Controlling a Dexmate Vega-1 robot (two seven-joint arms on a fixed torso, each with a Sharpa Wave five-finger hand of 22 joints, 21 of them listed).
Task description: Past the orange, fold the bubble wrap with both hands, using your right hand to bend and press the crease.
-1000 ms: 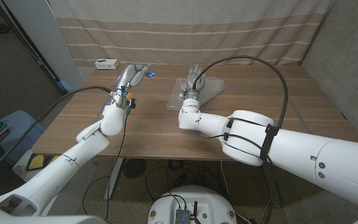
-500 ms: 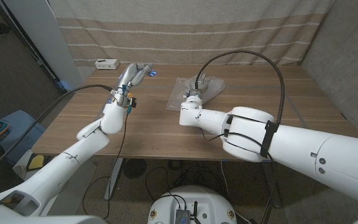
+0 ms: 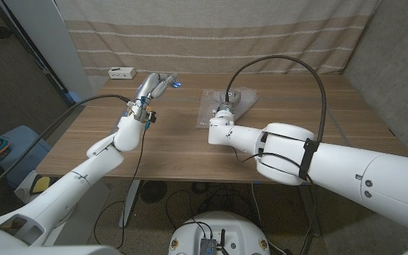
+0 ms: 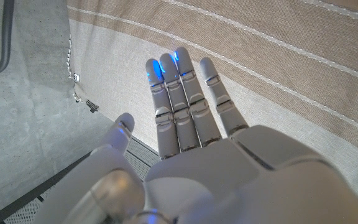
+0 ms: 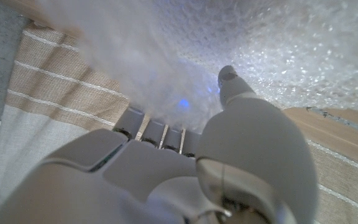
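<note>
My right hand (image 3: 227, 101) is on the bubble wrap (image 3: 242, 99) at the table's (image 3: 176, 142) far side, right of centre. Right wrist view: fingers (image 5: 143, 121) tucked under the wrap (image 5: 303, 56), thumb against it; whether they pinch it, I cannot tell. My left hand (image 3: 154, 86) is raised over the far left of the table, well apart from the wrap, fingers (image 4: 179, 99) straight and close together, holding nothing. White box (image 3: 121, 71) at far left edge
</note>
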